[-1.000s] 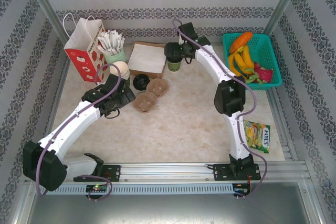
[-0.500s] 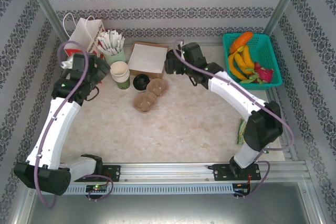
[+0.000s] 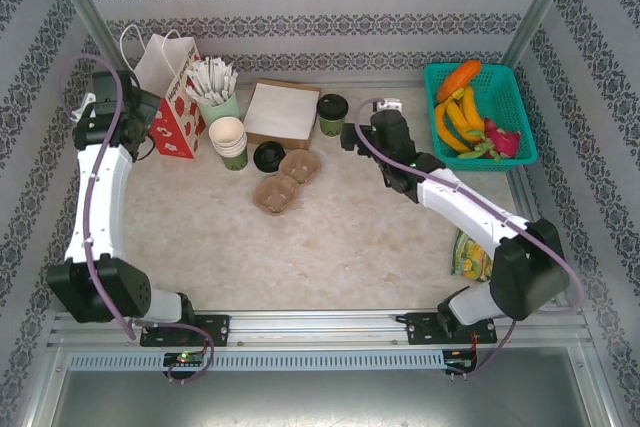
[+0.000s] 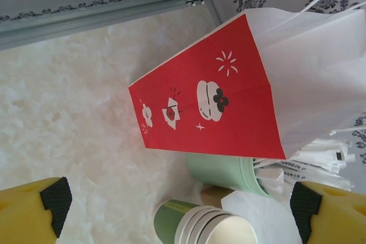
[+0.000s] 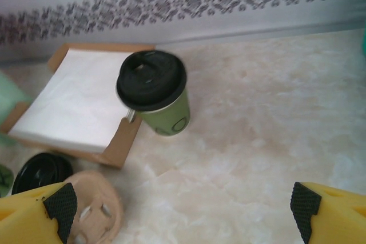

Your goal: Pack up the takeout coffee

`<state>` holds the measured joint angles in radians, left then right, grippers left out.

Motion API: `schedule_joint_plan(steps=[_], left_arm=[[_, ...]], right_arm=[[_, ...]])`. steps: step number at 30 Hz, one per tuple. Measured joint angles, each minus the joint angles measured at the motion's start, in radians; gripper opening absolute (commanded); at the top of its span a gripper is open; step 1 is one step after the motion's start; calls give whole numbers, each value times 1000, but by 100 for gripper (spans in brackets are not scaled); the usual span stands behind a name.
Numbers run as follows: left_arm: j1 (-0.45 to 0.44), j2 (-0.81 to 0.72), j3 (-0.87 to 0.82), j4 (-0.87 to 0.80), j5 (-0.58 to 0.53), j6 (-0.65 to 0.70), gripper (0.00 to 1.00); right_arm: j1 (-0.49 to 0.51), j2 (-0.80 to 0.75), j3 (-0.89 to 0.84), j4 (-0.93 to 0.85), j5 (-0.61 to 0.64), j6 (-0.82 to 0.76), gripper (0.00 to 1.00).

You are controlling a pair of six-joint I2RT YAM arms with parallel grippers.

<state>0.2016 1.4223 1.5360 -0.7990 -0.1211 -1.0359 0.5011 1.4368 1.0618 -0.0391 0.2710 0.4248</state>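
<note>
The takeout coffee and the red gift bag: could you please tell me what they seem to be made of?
The takeout coffee looks like a matte green paper cup. Its lid is black with moulded ridges and a slight sheen, so probably plastic. The gift bag looks like smooth printed paper, with sharp folded creases along its edges.

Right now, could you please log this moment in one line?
left jaws: open, facing red-and-white paper bag | right jaws: open, short of takeout coffee | coffee: upright, lidded, beside napkin tray
</note>
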Motion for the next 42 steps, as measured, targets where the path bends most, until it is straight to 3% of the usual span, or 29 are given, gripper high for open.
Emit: schedule_joint_plan(steps=[7,17,24,30,37,42], left_arm=[[5,204,217,-15,66,-74,95],[10,408,357,-129,115,-192,76],[10,426,389,-148,111,-209,48],[10,436,433,-162,111,-199,16],[22,448,454,-172,114,-179,4],[46,428,434,-174,114,-147,2]], right_arm=[[-8,-78,-63,55,2,24,98],[-9,-152,-112,58,41,25,98],[-15,-189,-133,58,65,25,98],[-15,-193,-136,57,69,25,98],[-15,-192,-136,58,42,13,98],[-7,-174,-135,58,3,-34,98]])
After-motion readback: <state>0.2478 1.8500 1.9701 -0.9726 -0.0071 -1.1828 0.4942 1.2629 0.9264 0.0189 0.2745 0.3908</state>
